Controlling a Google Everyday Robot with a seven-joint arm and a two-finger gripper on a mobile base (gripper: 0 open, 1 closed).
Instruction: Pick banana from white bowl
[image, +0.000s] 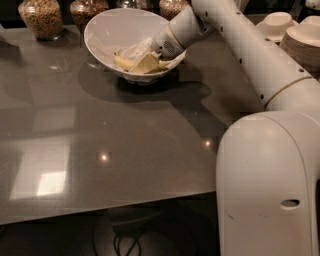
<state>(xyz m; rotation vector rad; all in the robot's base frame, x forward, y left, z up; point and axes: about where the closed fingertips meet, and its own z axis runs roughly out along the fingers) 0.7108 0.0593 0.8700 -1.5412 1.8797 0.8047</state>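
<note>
The large white bowl (107, 27) stands at the back of the dark grey table (100, 150), left of centre. A yellow banana (124, 62) lies in its bottom, beside my gripper's tan finger. My gripper (146, 62) reaches down into the bowl from the right over its rim and sits right at the banana's right end. My white arm (240, 45) runs back from the bowl to the right, and the wrist covers the bowl's right rim.
Glass jars of grain (42, 17) stand behind the bowl along the back edge. Stacked small white bowls (276, 22) and a stack of pale plates (302, 42) are at the back right. My white body (270, 185) fills the front right. The table's front edge (100, 212) is near.
</note>
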